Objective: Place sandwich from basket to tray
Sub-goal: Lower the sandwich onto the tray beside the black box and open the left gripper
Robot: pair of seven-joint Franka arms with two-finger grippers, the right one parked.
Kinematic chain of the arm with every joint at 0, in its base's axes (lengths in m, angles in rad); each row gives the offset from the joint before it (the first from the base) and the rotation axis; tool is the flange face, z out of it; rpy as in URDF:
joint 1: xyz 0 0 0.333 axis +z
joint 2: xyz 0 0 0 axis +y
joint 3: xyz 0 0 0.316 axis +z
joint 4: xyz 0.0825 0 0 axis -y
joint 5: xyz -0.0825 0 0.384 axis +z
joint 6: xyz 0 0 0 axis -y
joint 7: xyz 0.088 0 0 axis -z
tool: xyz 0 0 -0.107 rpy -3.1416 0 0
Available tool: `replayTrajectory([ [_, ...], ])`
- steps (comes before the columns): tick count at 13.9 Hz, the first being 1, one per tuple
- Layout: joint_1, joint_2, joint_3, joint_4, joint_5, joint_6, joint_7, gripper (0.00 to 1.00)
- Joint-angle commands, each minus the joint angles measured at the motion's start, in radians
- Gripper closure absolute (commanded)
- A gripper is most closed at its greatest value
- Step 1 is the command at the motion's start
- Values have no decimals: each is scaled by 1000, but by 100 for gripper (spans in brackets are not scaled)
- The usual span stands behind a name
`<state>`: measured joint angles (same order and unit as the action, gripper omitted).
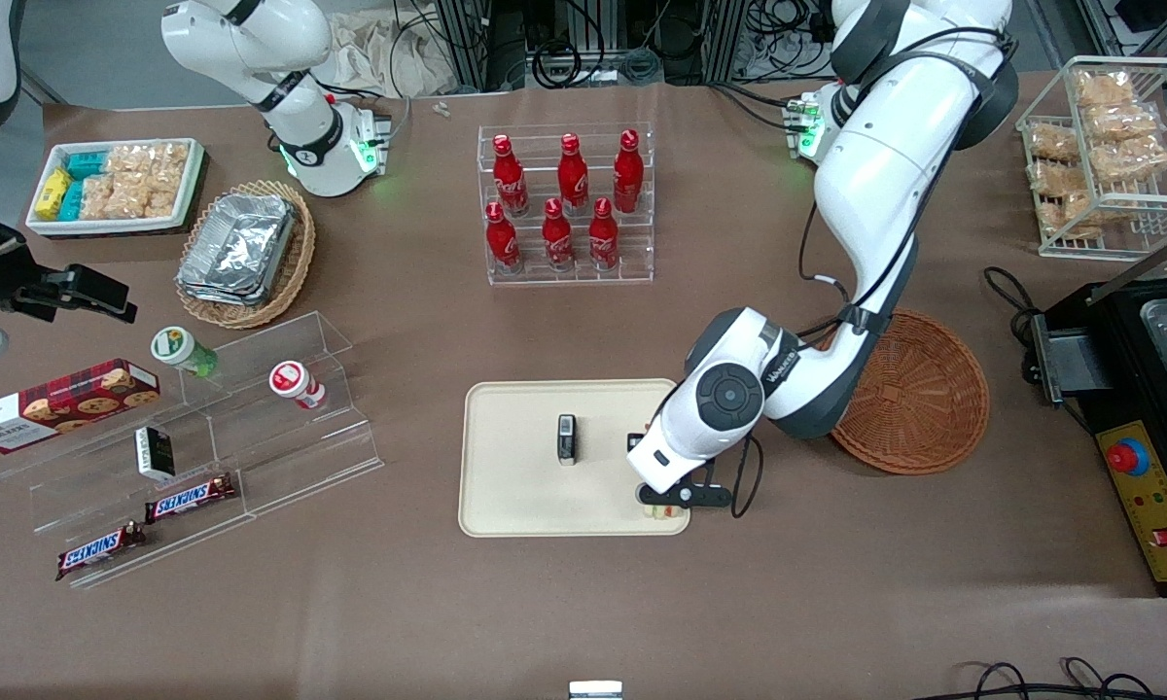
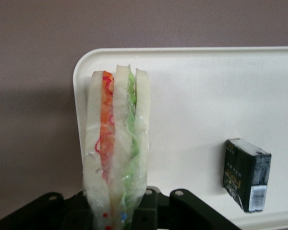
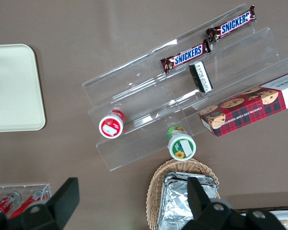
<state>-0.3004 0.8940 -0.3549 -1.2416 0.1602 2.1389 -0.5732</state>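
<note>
The gripper point(image 2: 117, 211) is clenching the sandwich point(image 2: 116, 143) over the tray point(image 2: 192, 105) corner; lowering gently beside the small black box point(image 2: 245, 175) seems wise.

Six red bottles point(image 1: 564, 199) in clear rack; Snickers bars point(image 1: 190, 498) (two) on acrylic steps.

The gripper point(image 2: 120, 211), matt black plastic, clamps the sandwich point(image 2: 116, 143) in glossy, crinkled clear wrap over the smooth, matt cream tray point(image 1: 515, 506). The basket point(image 1: 924, 399) is rough reddish-brown woven wicker. The tablecloth point(image 1: 583, 622) looks matt brown.
</note>
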Motion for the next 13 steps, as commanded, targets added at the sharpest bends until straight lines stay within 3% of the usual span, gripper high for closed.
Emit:
replayTrajectory([
  [1, -25, 46, 11, 45, 50, 12, -25, 96],
  [4, -25, 56, 11, 44, 50, 13, -28, 91],
  [6, -25, 56, 11, 44, 50, 13, -53, 81],
  [7, -25, 56, 10, 45, 50, 15, -57, 70],
  [8, -25, 57, 10, 45, 48, 24, -69, 41],
  [11, -25, 59, 11, 45, 50, 52, -88, 13],
  [13, -25, 57, 10, 45, 50, 52, -88, 4],
])
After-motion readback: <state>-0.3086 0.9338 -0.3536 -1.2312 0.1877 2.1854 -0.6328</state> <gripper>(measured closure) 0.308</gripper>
